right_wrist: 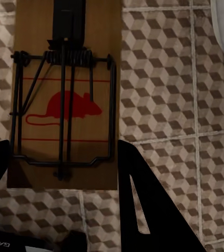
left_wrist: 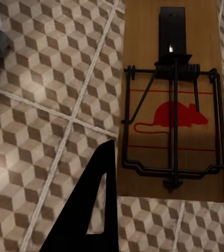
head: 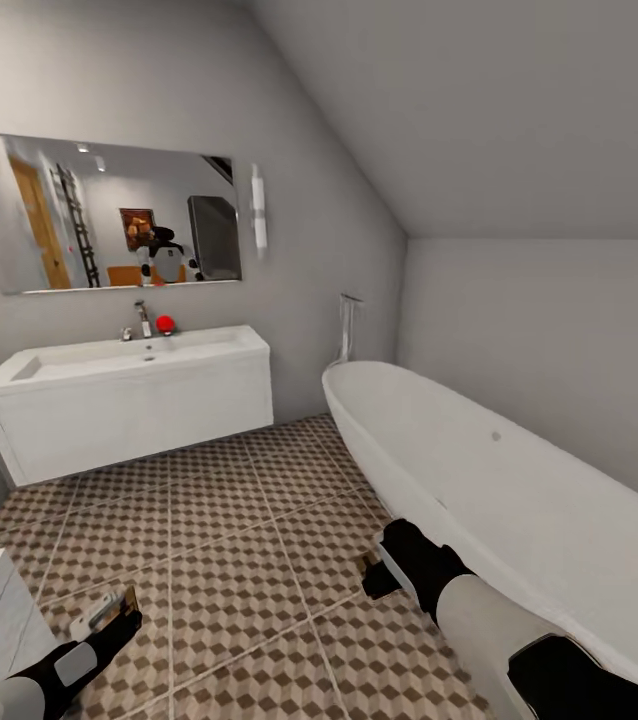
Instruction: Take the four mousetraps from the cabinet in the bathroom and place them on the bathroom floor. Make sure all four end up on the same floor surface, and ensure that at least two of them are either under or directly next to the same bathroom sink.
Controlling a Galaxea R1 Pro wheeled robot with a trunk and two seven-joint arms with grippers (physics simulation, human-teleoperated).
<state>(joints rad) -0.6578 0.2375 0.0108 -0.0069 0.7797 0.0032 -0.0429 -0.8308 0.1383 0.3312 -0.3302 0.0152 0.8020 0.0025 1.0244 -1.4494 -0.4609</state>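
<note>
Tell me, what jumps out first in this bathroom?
The big white bathtub fills the right side, and the sink hangs on the left wall under a wide mirror. Each gripper holds a mousetrap with a red mouse picture over the cube-patterned floor: left mousetrap, right mousetrap.

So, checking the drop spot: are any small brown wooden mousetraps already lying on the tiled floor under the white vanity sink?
No, the cube-patterned floor tiles below the white wall-hung vanity sink are bare in the head view.

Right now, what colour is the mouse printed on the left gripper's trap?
Red, on the brown wooden mousetrap; clearest in the left wrist view.
</note>
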